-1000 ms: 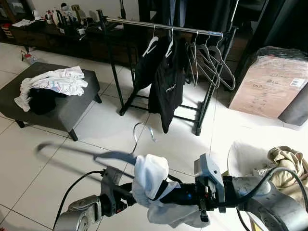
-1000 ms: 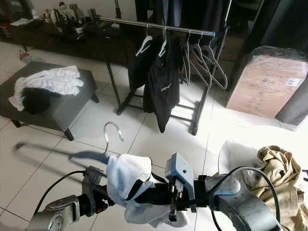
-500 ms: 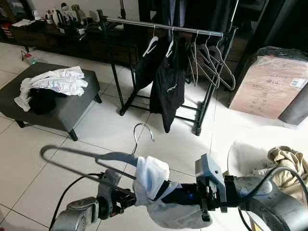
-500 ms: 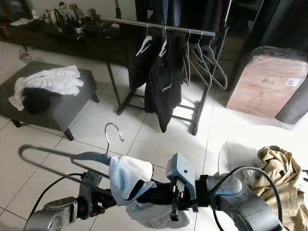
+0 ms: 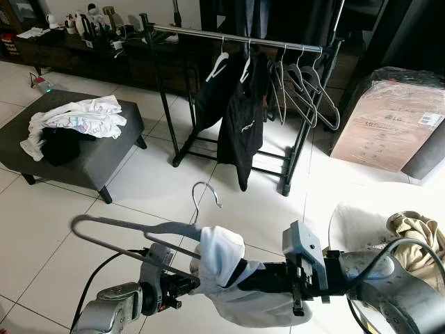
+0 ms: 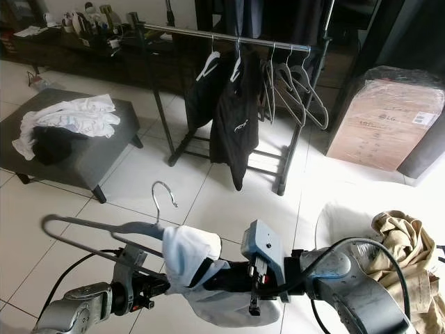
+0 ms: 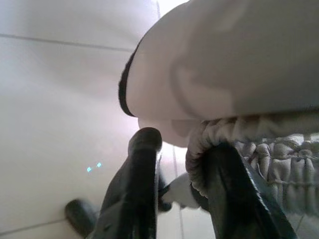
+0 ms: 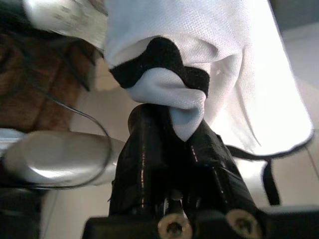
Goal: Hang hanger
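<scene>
A black clothes rack with a chrome rail (image 5: 236, 36) stands ahead across the white tiled floor (image 5: 160, 184), carrying dark garments (image 5: 240, 118) and empty hangers (image 5: 306, 94). A grey ottoman (image 5: 90, 149) sits left. The grey plastic hanger with a metal hook (image 5: 139, 229) is low in front, a white black-trimmed garment (image 5: 219, 261) draped over it. The left gripper (image 7: 174, 189) is open at the garment's gathered hem; the right gripper (image 8: 172, 134) pinches its fabric.

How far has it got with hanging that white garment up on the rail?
Done: the white garment is partly pulled over one end of the grey hanger. In hand: the right gripper pinches the fabric, and the left gripper is open at the elastic band, at the hanger. Left: finish dressing the hanger, go to the clothes rail across the tiled floor and hook it beside the black garments.
</scene>
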You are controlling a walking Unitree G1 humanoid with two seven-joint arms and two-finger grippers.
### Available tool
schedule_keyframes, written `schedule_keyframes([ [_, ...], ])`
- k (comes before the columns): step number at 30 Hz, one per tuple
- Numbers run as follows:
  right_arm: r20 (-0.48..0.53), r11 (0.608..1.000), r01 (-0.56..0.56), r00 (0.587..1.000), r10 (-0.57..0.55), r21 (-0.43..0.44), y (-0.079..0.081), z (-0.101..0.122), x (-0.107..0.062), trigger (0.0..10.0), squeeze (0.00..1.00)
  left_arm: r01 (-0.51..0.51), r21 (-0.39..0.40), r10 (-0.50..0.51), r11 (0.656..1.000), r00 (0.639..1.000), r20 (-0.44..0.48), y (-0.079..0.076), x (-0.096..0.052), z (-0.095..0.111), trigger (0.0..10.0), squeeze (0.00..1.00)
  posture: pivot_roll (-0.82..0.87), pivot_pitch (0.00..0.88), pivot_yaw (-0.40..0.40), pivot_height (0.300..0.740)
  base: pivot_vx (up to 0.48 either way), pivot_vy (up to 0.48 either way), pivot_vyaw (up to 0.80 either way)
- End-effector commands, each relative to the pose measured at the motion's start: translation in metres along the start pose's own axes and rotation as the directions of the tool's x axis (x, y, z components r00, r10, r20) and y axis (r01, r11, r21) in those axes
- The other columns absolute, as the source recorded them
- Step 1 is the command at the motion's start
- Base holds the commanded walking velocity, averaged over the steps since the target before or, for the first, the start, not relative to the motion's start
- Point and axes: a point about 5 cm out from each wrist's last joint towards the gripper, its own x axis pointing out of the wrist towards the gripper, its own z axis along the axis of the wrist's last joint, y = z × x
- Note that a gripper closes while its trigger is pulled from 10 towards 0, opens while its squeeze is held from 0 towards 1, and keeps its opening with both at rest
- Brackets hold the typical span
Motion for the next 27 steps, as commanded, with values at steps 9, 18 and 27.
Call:
schedule_keyframes([
  [9, -0.147, 0.985, 0.145, 0.977, -0.157, -0.092, -0.021, -0.017, -0.008, 0.0, 0.00, -0.067, 0.013, 0.068, 0.998, 0.996, -0.062, 0.007, -0.010, -0.010, 0.0, 0.00, -0.10, 0.191, -0.026, 0.740, 0.000, 0.000, 0.00],
  [18, -0.234, 0.975, 0.167, 0.952, -0.198, -0.145, -0.029, -0.031, -0.015, 0.0, 0.00, -0.105, 0.034, 0.108, 0.994, 0.990, -0.095, 0.010, -0.013, -0.014, 0.0, 0.00, -0.10, 0.190, -0.026, 0.740, 0.000, 0.000, 0.00],
  [27, -0.428, 0.945, 0.189, 0.855, -0.292, -0.267, -0.041, -0.064, -0.024, 0.0, 0.00, -0.157, 0.077, 0.163, 0.985, 0.983, -0.079, 0.015, -0.015, -0.009, 0.0, 0.00, -0.10, 0.191, -0.026, 0.740, 0.000, 0.000, 0.00],
])
